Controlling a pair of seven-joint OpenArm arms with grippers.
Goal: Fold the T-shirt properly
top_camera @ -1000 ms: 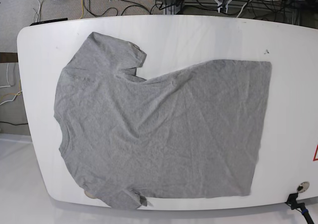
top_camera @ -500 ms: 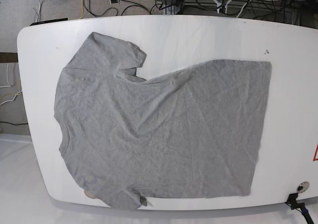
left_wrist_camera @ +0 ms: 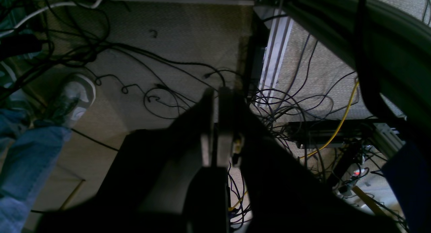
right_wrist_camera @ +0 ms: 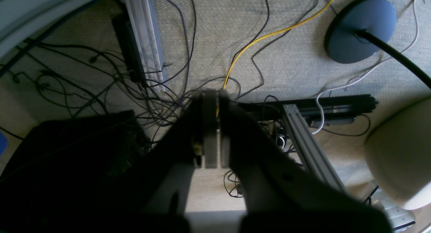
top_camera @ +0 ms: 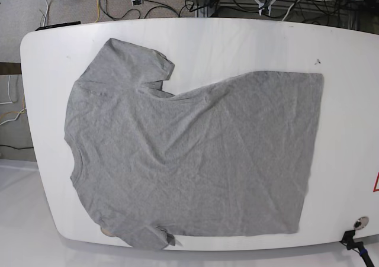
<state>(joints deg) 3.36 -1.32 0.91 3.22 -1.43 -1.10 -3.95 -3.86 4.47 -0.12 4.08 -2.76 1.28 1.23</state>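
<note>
T-shirt (top_camera: 195, 154): soft wrinkled matt cloth; table (top_camera: 249, 42): smooth, slight sheen.

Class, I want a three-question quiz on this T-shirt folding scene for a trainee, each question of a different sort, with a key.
1. True or false: the T-shirt already lies folded in half on the table.
2. Multiple choice: in the base view, the collar end of the shirt points toward the A) left B) right C) top edge.
3. Short answer: how do the jaws of the left gripper and the right gripper stand, and do they hold anything?

Key:
1. False; it lies spread flat and wrinkled.
2. A.
3. Both are shut and empty, above the cabled floor, away from the shirt.
</note>
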